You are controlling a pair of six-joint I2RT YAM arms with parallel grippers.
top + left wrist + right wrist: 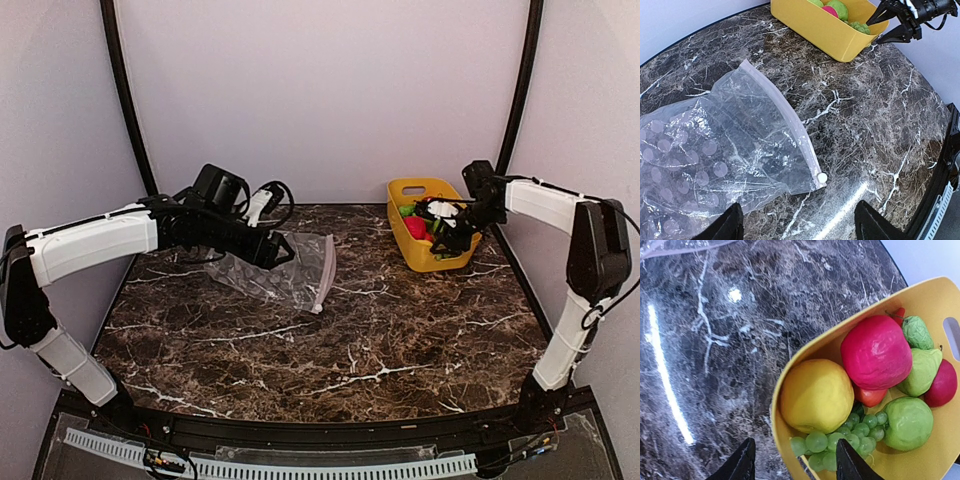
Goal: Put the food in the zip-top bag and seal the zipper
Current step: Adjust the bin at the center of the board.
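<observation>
With the food point(875, 355) heaped in the yellow basket point(935, 295) at the table's far-right corner, the right gripper point(795, 460) was closing over the grapes point(860, 430), apparently for picking, and the left gripper point(797, 222) wide open above the zip-top bag point(715, 150) by the far edge.

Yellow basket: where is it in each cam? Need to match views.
Top external: yellow basket on the right side, toward the back.
Left wrist: basket at the top edge, right of centre.
Right wrist: basket fills the lower right.
Shared landmark: the big red fruit inside it.
</observation>
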